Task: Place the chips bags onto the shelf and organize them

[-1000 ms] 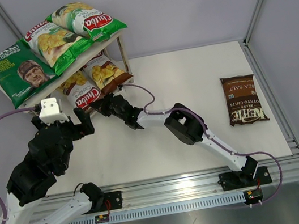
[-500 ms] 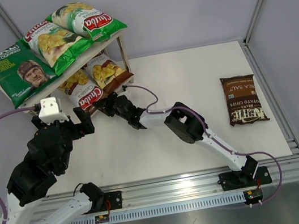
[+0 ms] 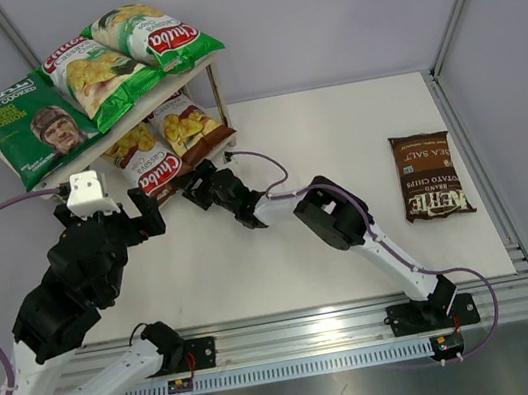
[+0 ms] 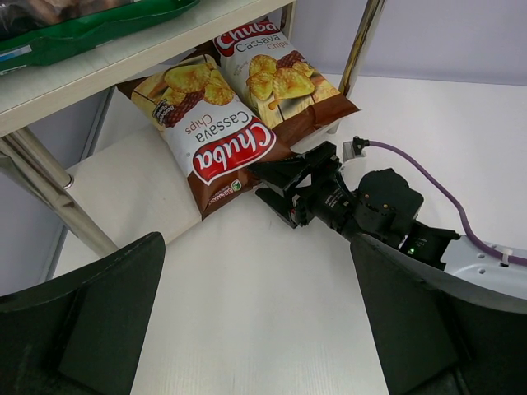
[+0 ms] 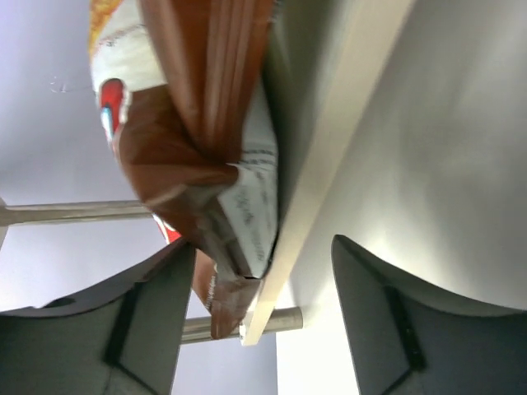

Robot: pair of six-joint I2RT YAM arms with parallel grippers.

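Right gripper has eased back a touch from the small two-tier cream wooden shelf, jaws parted and empty, just off the corner of the nearer glossy brown Chuba Cassava bag on the lower board. Left gripper hangs spread and empty nearby, while the dark brown Kettle bag lies well apart on the white table

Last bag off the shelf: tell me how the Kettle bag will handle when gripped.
The Kettle bag lies flat, a thin film pouch: probably light and floppy. Its glossy surface may slip, so pinching an end seam seems safer. A hard squeeze could crush the chips.
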